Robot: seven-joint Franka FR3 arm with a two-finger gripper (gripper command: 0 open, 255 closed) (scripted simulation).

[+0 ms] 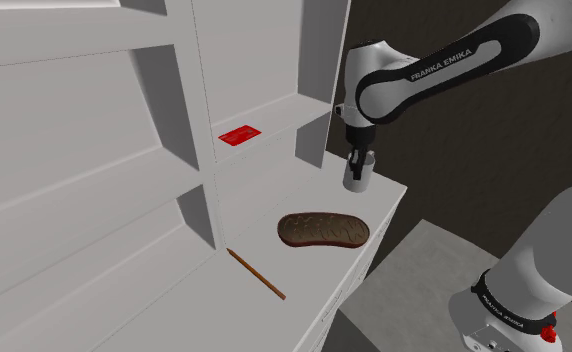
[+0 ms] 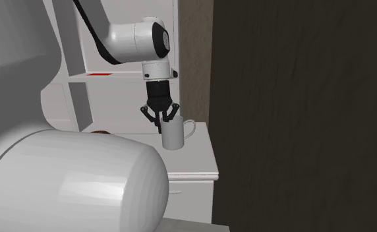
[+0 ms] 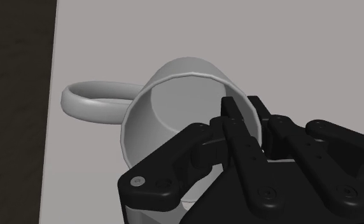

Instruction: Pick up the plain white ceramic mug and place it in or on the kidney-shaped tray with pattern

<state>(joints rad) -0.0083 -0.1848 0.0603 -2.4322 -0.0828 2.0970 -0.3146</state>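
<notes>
On the white counter (image 1: 314,270), the all-black gripper (image 3: 247,113) pinches the plain pale-grey mug (image 3: 168,105) by its wall for lifting to the brown kidney-shaped tray (image 1: 324,229).

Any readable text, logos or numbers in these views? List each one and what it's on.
"FRANKA EMIKA": white letters on the arm's upper link, shoulder view.
"FRANKA EMIKA": on the dark band of the lower link by the stand, small.
Too small to read: white marks on the red card lying on the shelf.
No text on the white mug or the brown tray.
</notes>
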